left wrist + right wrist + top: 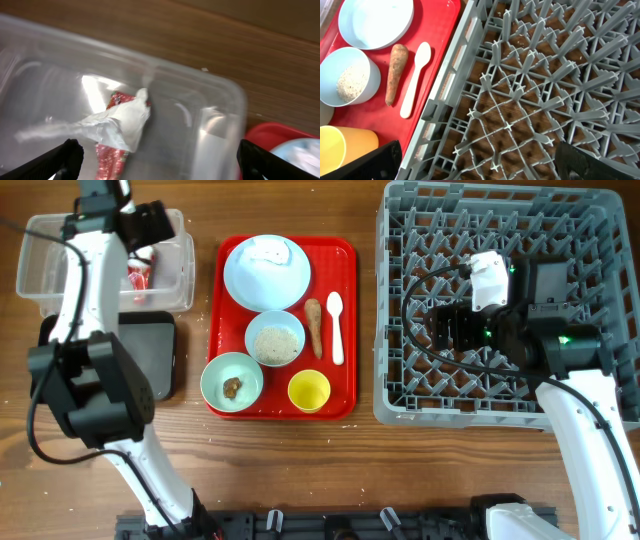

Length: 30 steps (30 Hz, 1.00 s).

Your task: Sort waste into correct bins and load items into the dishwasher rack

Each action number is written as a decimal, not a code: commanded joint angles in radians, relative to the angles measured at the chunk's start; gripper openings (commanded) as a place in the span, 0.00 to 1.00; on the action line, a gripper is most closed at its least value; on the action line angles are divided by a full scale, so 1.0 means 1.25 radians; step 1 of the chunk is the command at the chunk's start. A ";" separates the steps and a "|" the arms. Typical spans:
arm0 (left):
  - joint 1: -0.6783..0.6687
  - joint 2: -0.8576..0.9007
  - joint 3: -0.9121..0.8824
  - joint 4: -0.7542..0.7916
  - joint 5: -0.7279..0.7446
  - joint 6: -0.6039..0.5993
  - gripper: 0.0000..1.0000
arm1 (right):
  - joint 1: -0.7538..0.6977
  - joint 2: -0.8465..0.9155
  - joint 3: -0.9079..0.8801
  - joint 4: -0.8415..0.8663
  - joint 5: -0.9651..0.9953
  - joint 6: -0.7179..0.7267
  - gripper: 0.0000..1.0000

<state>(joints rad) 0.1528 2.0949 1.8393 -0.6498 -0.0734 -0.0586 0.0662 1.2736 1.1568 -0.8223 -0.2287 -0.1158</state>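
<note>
My left gripper (160,162) is open and empty over the clear tub (60,275). The red-and-white wrapper (122,125) lies inside the tub below the gripper. My right gripper (480,162) is open and empty above the left part of the grey dishwasher rack (590,240). On the red tray (345,260) are the plate (250,285) with a white tissue (268,250), the blue bowl (275,338) with rice grains, the green bowl (232,383) with a brown lump, the yellow cup (309,390), the white spoon (336,325) and the brown root stick (314,325).
The black tray (160,355) lies below the clear tub, partly hidden by my left arm. The right wrist view shows the rack's left wall (445,80) close beside the red tray's edge (440,45). Bare wood lies between the tub and the red tray.
</note>
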 commanded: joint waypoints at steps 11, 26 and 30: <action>-0.182 -0.023 0.022 0.060 0.120 0.113 1.00 | -0.002 0.006 0.019 0.004 -0.013 0.009 1.00; -0.279 0.195 0.022 0.120 0.190 0.122 0.80 | -0.002 0.034 0.018 0.002 -0.013 0.009 1.00; -0.278 0.221 0.022 0.121 0.189 0.120 0.79 | -0.002 0.048 0.018 0.002 -0.013 0.009 1.00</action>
<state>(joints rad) -0.2012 2.3386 1.8526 -0.5049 0.1555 0.0921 0.0662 1.3125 1.1568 -0.8230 -0.2287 -0.1158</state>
